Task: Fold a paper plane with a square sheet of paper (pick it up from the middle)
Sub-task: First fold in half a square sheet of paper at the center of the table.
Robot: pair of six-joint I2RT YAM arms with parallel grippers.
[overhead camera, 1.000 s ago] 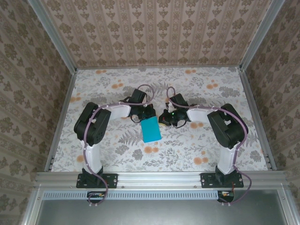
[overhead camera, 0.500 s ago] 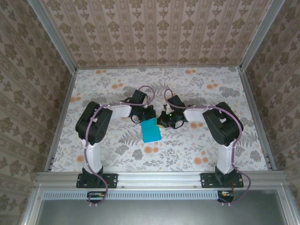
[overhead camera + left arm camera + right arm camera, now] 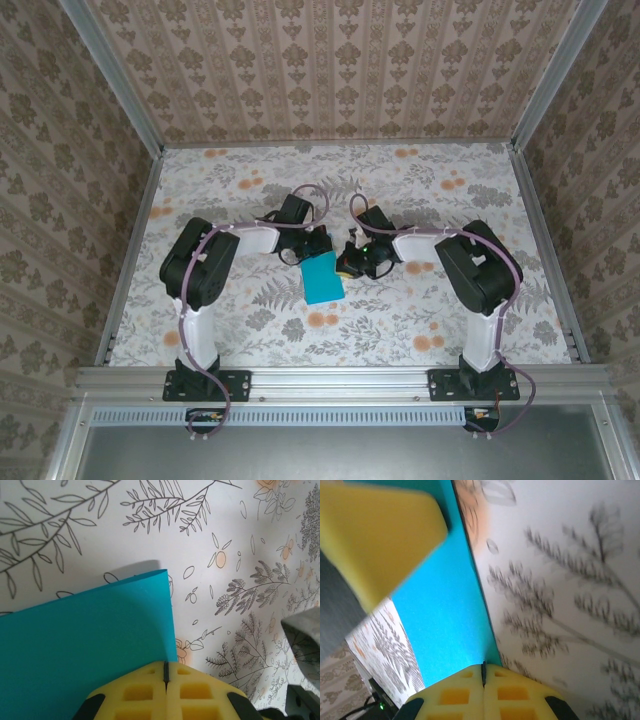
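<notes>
Pinching the square sheet of paper [image 3: 322, 280]: left claw [image 3: 165, 672]. Pressing on it: right claw [image 3: 483, 672].

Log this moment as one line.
left gripper: shut on paper sheet | right gripper: shut empty, pressing on paper sheet | paper sheet: teal, lying on the table, not yet a plane

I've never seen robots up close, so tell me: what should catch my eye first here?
A teal sheet of paper stands out mid-table, bright against the flowery table. The left gripper and right gripper come together at its far end, their yellow pads shut, the left pinching it and the right pressing on it.
</notes>
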